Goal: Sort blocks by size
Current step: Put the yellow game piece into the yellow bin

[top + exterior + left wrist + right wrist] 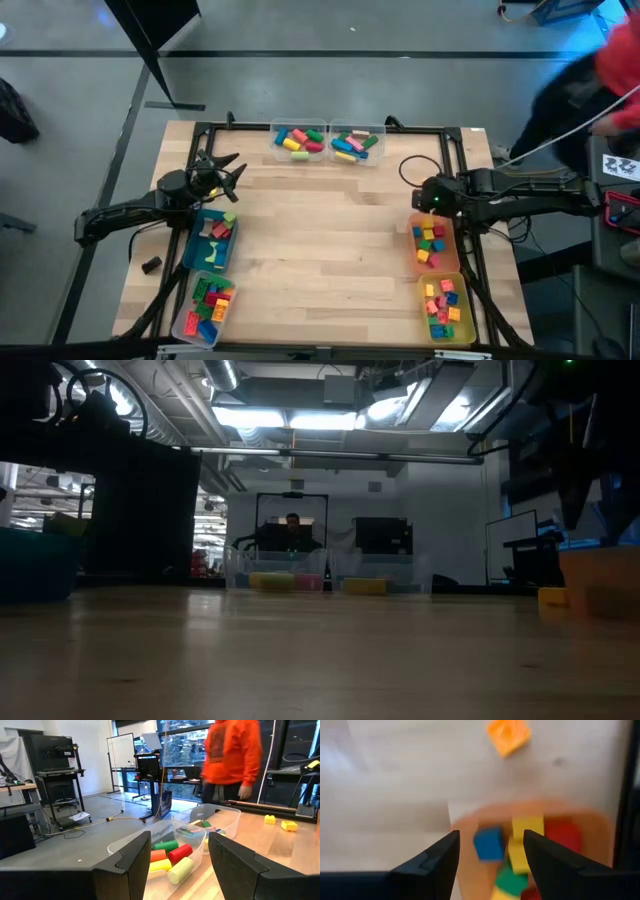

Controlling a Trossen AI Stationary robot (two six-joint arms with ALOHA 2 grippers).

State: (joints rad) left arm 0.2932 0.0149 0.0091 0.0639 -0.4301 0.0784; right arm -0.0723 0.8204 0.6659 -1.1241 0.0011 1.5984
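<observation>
Colourful blocks fill two clear bins (328,141) at the table's far edge, a blue bin (210,243) and a clear bin (204,308) on the left, an orange bin (433,243) and a yellow bin (446,308) on the right. Two yellow blocks lie on the table just beyond the orange bin's far end. My right gripper (491,840) points steeply down over that end of the orange bin, open, above a blue cube (488,844) and yellow blocks inside. My left gripper (180,845) hovers level and open at the far left (228,170).
A person in an orange top (232,755) stands beyond the table's far right corner. A black metal frame (330,128) runs around the tabletop. Bare wood (330,240) stretches across the middle between the bins.
</observation>
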